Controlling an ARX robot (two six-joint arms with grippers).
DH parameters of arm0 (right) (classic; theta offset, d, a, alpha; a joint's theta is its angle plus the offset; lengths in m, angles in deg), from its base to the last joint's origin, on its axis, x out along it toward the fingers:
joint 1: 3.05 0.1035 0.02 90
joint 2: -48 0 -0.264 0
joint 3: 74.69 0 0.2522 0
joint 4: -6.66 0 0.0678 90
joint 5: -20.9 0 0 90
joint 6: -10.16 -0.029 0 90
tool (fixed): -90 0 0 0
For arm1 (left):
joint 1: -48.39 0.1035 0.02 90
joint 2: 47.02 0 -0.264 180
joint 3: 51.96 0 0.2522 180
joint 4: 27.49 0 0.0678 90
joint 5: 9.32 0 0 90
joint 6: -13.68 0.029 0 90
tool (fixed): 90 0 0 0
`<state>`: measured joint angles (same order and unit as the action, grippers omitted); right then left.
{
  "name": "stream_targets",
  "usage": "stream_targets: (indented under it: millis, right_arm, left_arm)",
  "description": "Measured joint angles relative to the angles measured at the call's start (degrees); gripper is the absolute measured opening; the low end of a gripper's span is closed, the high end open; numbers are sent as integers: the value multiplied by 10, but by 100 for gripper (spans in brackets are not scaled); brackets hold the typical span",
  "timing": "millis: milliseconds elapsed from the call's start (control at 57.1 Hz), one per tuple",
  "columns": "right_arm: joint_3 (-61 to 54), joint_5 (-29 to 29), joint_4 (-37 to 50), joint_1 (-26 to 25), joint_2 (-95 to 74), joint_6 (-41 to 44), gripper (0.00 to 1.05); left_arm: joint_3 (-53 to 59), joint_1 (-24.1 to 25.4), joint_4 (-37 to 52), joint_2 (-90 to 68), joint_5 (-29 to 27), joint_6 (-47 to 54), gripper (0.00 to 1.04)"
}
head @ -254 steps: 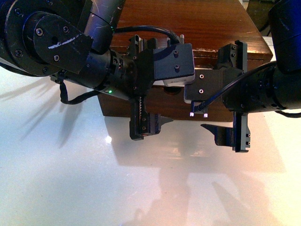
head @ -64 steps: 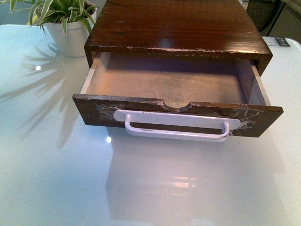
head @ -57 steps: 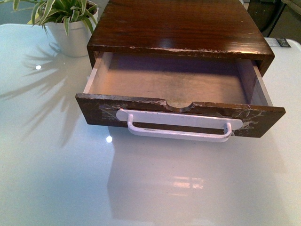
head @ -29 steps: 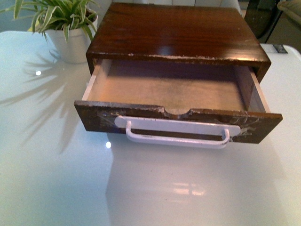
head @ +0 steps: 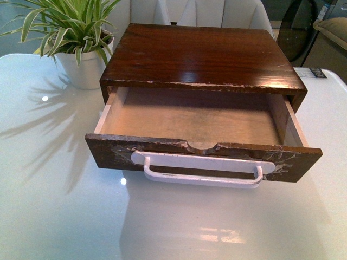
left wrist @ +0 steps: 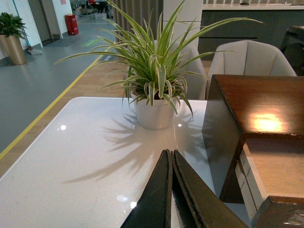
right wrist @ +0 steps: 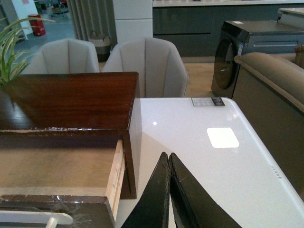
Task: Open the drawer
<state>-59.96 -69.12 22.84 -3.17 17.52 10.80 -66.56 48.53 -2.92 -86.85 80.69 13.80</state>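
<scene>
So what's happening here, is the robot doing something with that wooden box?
Nothing is being handled right now. The drawer of the dark wooden box stands pulled out, its pale inside showing nothing in it, its white handle untouched. The left claw hangs shut on the potted plant's side of the box, and the right claw hangs shut on the other side, both gripping nothing. The opening looks done.
</scene>
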Motion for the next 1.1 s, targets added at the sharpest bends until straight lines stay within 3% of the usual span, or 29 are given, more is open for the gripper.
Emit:
stream_targets:
  millis: [438, 875, 980, 1103]
  right_arm:
    - [0, 0, -125, 0, 131, 0, 2]
    - [0, 0, -197, 0, 203, 0, 2]
    - [0, 1, -287, 0, 275, 0, 2]
    - [0, 1, -297, 0, 300, 0, 2]
  left_arm:
    - [0, 0, -155, 169, 0, 0, 2]
    - [0, 0, -248, 263, 0, 0, 2]
    - [0, 0, -263, 279, 0, 0, 2]
    - [0, 0, -280, 296, 0, 0, 2]
